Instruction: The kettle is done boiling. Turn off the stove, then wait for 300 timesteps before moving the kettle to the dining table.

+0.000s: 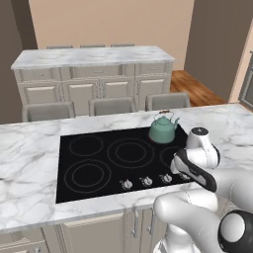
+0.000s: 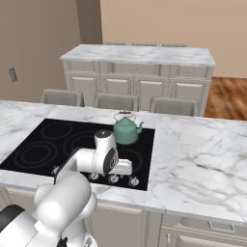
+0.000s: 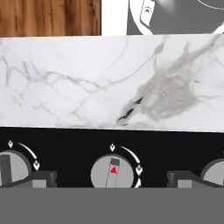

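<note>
From the base cameras I see the kettle (image 1: pixel 163 128) standing upright on the stove (image 1: pixel 94 158), at its far right burner. The gripper (image 3: pixel 112 180) hangs over the stove's front edge, directly above 1 knob (image 3: pixel 112 172) whose red marker shows between the 2 fingertips (image 3: pixel 43 178). The jaws stand wide open, holding nothing. Beyond the stove lies the marble counter (image 3: pixel 78 83), with 3 chairs (image 1: pixel 112 105) behind it.
</note>
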### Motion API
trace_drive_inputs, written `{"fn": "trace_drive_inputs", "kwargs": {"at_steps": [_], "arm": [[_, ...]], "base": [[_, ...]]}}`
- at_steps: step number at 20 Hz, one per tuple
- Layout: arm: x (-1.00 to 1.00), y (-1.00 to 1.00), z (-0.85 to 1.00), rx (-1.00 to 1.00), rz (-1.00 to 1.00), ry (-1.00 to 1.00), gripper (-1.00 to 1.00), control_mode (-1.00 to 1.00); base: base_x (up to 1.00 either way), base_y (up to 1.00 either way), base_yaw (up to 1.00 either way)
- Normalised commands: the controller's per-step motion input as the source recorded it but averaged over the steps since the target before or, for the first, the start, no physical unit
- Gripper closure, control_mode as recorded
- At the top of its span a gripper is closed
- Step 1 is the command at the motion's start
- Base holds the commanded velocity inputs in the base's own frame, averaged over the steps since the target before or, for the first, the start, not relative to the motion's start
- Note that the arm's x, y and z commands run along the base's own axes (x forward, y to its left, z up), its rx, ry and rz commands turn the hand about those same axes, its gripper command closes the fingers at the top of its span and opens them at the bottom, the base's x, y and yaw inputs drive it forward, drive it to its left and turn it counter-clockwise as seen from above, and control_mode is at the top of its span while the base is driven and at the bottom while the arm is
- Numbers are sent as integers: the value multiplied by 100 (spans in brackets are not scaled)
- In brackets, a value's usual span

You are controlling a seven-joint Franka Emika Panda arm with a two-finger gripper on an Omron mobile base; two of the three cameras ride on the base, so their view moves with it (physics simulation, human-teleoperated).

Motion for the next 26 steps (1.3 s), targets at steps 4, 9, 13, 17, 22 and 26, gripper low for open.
{"fn": "trace_drive_inputs", "kwargs": {"at_steps": [4, 9, 13, 17, 22, 26], "arm": [[2, 0, -7, 0, 0, 1, -100, -100], [0, 0, -8, 0, 0, 1, -100, -100], [0, 0, -11, 0, 0, 0, -100, -100], [0, 0, -14, 0, 0, 0, -100, -100], [0, 0, -16, 0, 0, 1, -100, -100], [3, 0, -14, 0, 0, 1, -100, -100]], "base": [[0, 0, 0], [0, 0, 0], [0, 0, 0], [0, 0, 0], [0, 0, 0], [0, 0, 0]]}}
